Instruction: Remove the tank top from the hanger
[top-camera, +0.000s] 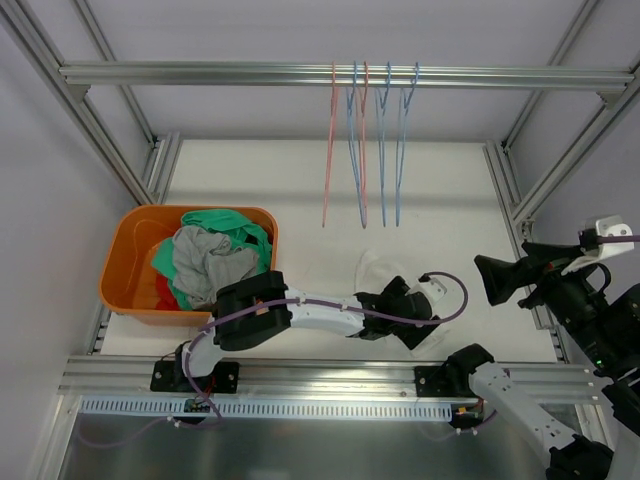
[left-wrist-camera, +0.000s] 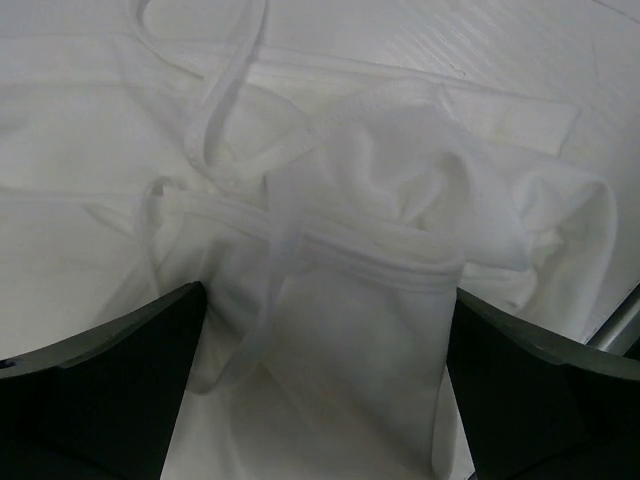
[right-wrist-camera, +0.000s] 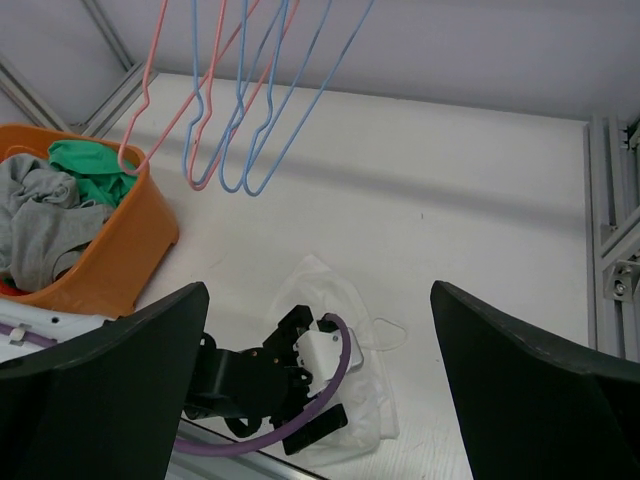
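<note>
tank top (left-wrist-camera: 380, 300): white, crumpled on desk (top-camera: 450, 200), off the hangers (top-camera: 365, 140), which hang on rail (top-camera: 200, 73).
left pincer (left-wrist-camera: 325, 300): wide open, low over tank top, a finger each side.
right pincer (right-wrist-camera: 318, 290): wide open, raised at right, holding nothing.
bin (top-camera: 125, 290): orange, clothes (top-camera: 205, 260) inside, desk's left.

robot lab bench, not a home
a bare metal frame (top-camera: 320, 372) boxes in the white table (top-camera: 300, 180); wire hangers (top-camera: 364, 150) hang from a bar (top-camera: 200, 74) above the table, an orange tub (top-camera: 160, 210) of clothes sits at the table's left.
</note>
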